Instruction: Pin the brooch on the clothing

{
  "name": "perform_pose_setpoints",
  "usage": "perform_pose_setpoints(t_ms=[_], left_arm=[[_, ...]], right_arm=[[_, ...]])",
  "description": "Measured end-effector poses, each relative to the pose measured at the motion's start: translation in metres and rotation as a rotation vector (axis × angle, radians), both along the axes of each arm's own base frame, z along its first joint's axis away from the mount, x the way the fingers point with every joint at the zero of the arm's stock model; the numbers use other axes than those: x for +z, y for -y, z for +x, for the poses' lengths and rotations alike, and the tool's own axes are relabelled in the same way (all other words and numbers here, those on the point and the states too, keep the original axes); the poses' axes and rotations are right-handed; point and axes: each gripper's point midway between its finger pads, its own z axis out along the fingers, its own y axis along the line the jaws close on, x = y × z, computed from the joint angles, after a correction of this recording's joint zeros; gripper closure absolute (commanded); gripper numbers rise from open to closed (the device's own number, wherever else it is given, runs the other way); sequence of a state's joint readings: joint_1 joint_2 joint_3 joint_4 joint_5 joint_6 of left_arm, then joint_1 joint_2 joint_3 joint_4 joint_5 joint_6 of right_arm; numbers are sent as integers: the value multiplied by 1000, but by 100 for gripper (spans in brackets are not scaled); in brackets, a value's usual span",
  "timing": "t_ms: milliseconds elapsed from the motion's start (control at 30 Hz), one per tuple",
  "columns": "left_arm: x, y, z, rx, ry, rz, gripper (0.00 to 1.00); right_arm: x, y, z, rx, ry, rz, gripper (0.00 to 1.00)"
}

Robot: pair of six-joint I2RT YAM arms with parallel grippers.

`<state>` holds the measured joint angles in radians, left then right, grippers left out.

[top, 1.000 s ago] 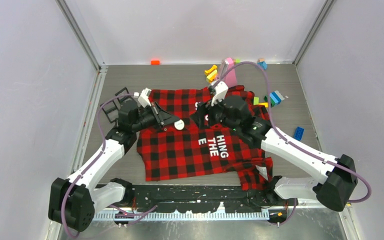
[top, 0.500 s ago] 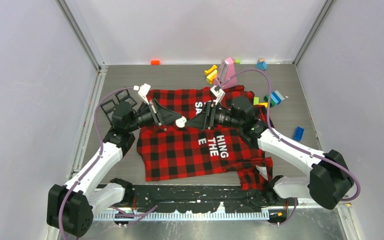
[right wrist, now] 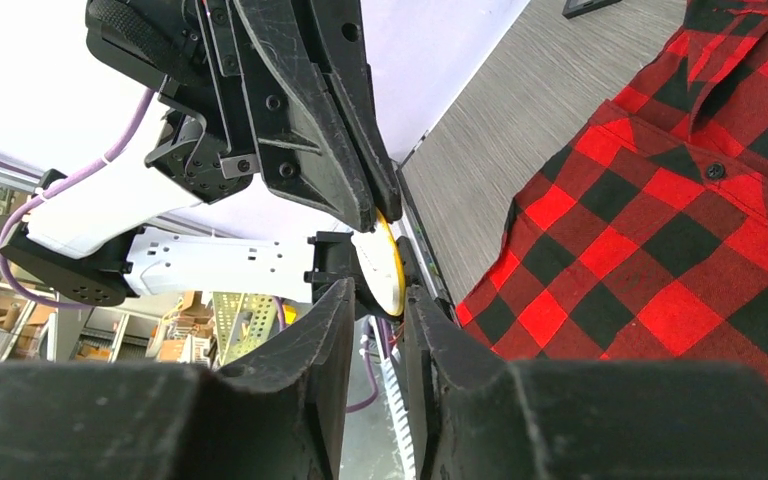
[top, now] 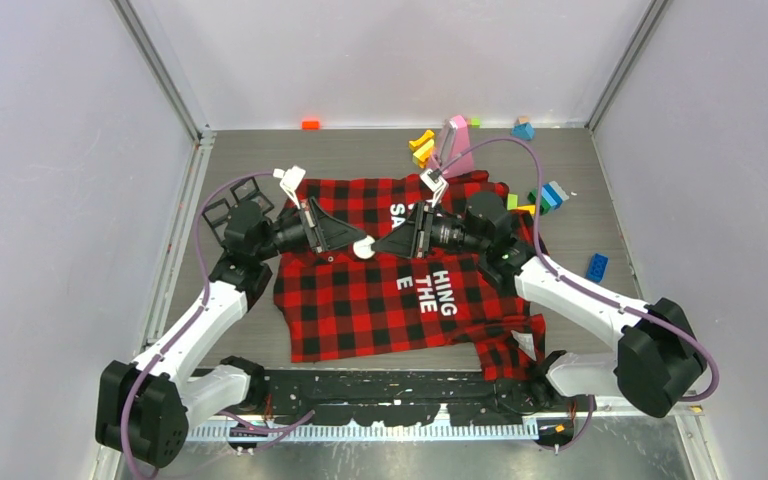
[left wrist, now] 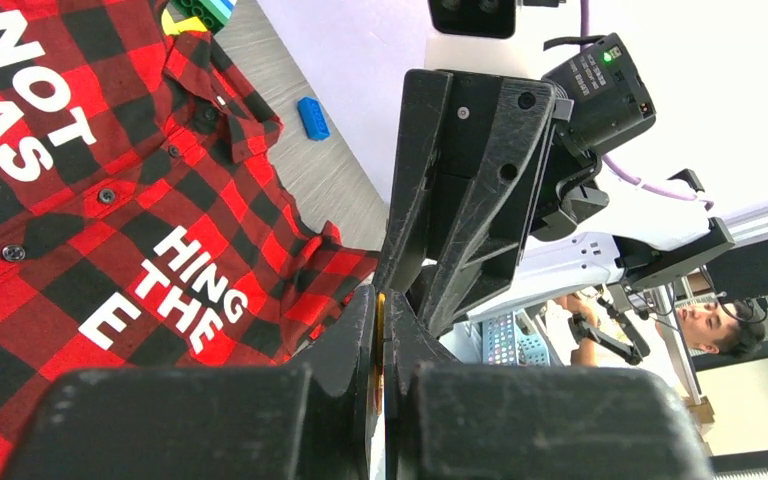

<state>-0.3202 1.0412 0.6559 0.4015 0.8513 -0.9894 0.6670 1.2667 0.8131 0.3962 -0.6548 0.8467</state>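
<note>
The clothing (top: 360, 300), a red-and-black check shirt with white lettering, lies flat on the table and also shows in the left wrist view (left wrist: 110, 200) and the right wrist view (right wrist: 680, 230). Above it my two grippers meet tip to tip. My left gripper (top: 357, 243) (left wrist: 380, 300) is shut on the brooch (top: 364, 247), a white disc with a yellow rim, seen as a thin yellow sliver (left wrist: 380, 312) between the jaws. My right gripper (top: 379, 245) (right wrist: 378, 292) stands narrowly open, the brooch (right wrist: 380, 265) between its fingertips.
Coloured blocks (top: 423, 147) and a pink box (top: 458, 145) lie at the back right. A blue block (top: 597, 265) sits right of the shirt, an orange one (top: 310, 124) by the back wall. Black frames (top: 222, 208) lie at the left.
My right gripper has turned to point at the left gripper and its jaws have narrowed around the brooch. The left gripper has kept its hold and shifted slightly.
</note>
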Motion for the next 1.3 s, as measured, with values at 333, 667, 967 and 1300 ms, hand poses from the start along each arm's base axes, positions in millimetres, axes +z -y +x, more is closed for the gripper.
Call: perform_pose_setpoints(t_ms=[333,667,967,1300], left_arm=[[2,1,-4,-26,-9,-11,100],[1,0,-1,-29,-18,-14,81],[6,1,5,6,-17,-25,5],[1,-1,9,134,-78,-91,31]], right_arm=[[-4,-1,-1,16,-10,-3,89],[-5,-3,1,23,-23,6,99],[-16,5,11,-90,-3,24,99],[16,24,33,-286,104,124,99]])
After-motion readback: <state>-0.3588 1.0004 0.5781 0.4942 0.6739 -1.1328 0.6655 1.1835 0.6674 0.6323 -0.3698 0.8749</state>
